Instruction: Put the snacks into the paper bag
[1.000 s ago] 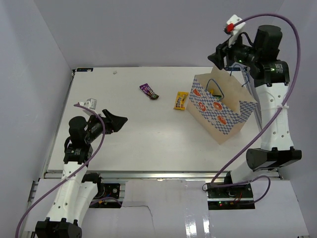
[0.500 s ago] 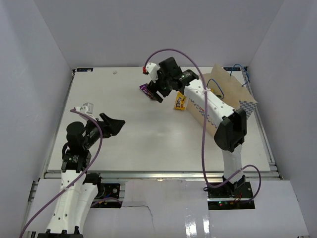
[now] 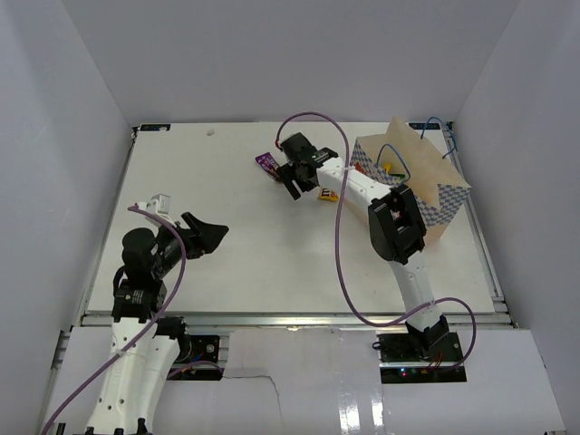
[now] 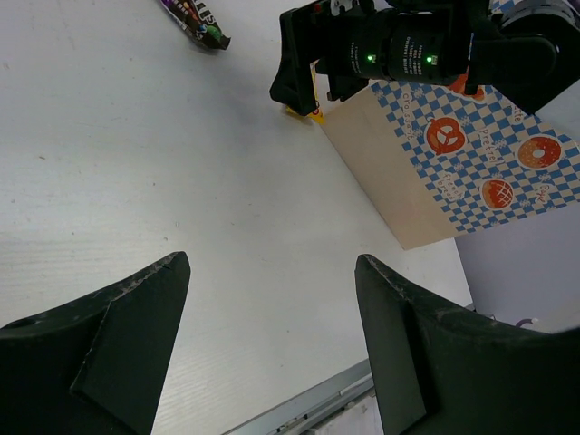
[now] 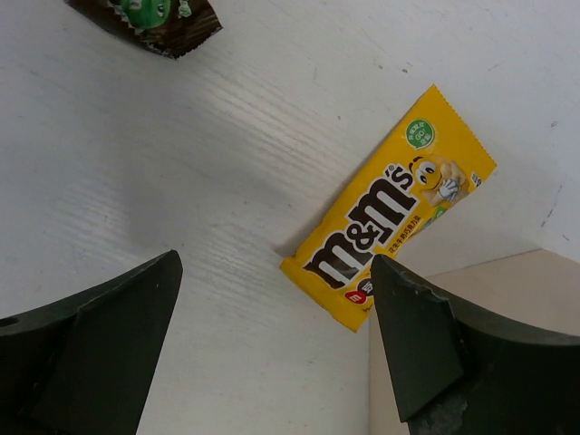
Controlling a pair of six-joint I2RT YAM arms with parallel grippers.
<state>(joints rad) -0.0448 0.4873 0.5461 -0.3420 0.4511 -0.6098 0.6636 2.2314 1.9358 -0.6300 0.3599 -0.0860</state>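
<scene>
A yellow M&M's packet [image 5: 390, 213] lies flat on the table by the left corner of the paper bag [image 3: 442, 192]. My right gripper [image 5: 274, 267] hangs open just above the table, its fingers just left of the packet without touching it. From above, this gripper [image 3: 299, 184] covers most of the packet [image 3: 323, 193]. A purple packet [image 3: 267, 161] lies a little to its left, also visible as the purple packet [image 5: 154, 16] at the top of the right wrist view. Snacks [image 3: 390, 168] show inside the bag. My left gripper [image 4: 272, 261] is open and empty over bare table at the near left.
The bag [image 4: 453, 154] stands upright at the right rear, blue cord handles up. White walls close in the table on three sides. A metal rail [image 3: 272, 317] runs along the near edge.
My right arm swung from above the bag down to the table left of it, past the purple packet to the yellow one, jaws opening wider. The left arm barely shifted.
</scene>
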